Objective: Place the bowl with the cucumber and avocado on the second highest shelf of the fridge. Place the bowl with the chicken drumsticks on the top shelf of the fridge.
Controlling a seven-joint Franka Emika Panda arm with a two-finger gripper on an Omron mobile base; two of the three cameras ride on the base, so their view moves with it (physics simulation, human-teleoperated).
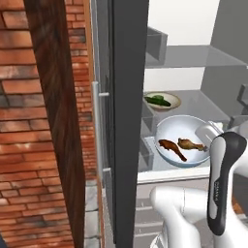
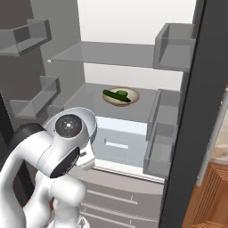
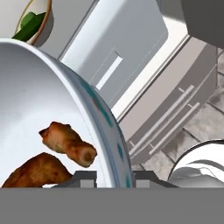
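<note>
No text can be read; small lettering runs down the arm's dark cover [image 1: 220, 186], too blurred to make out.

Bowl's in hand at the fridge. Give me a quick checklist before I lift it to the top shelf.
1. Grip: fingers straddle the rim of the white round bowl: ok.
2. Two brown chicken drumsticks inside the bowl: ok.
3. Dark grey fridge door open: ok.
4. Small tan bowl with cucumber on the second grey glass shelf: ok.
5. White bowl raised to the top grey glass shelf: not ok, well below it.
6. White bowl level: cannot tell.
</note>
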